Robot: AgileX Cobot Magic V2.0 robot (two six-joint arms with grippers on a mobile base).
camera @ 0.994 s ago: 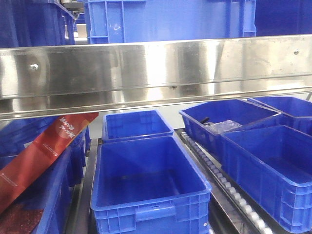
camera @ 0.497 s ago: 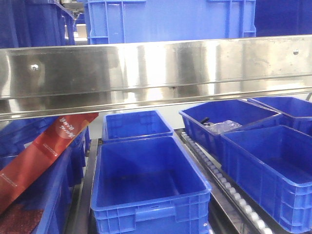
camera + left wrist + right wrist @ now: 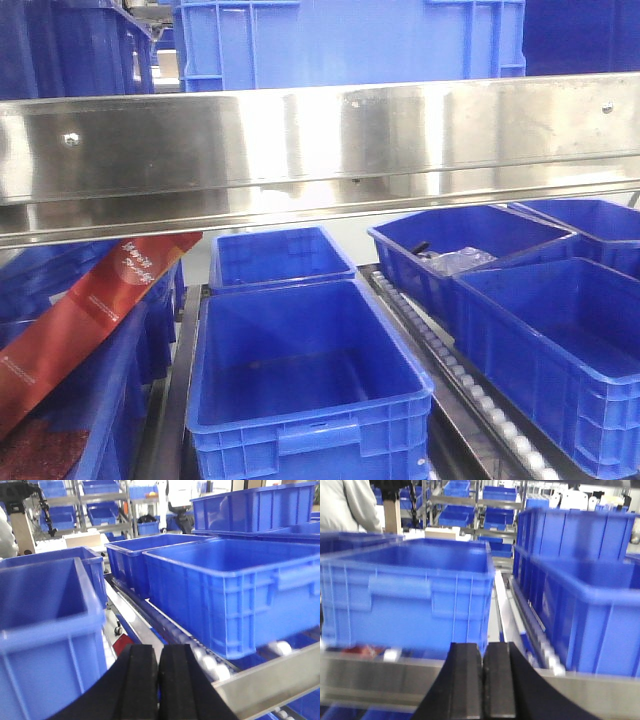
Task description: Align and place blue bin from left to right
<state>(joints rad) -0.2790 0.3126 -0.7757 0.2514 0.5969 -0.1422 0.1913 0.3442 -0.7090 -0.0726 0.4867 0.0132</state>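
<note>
roller rack [image 3: 470,385], blue bin [image 3: 305,375] ahead, closed left end effector [image 3: 158,680]

The left gripper [image 3: 158,680] sits at the bottom of the frame, its two black fingers [image 3: 137,677] pressed together with nothing between them. Just ahead to the right stands the blue bin [image 3: 235,592] on a roller track [image 3: 210,662] — open-topped, ribbed on its near wall. Another blue crate [image 3: 45,625] fills the left side, close and blurred. Behind, more crates [image 3: 135,555] and shelving [image 3: 100,505] — the crates in blue.
</note>
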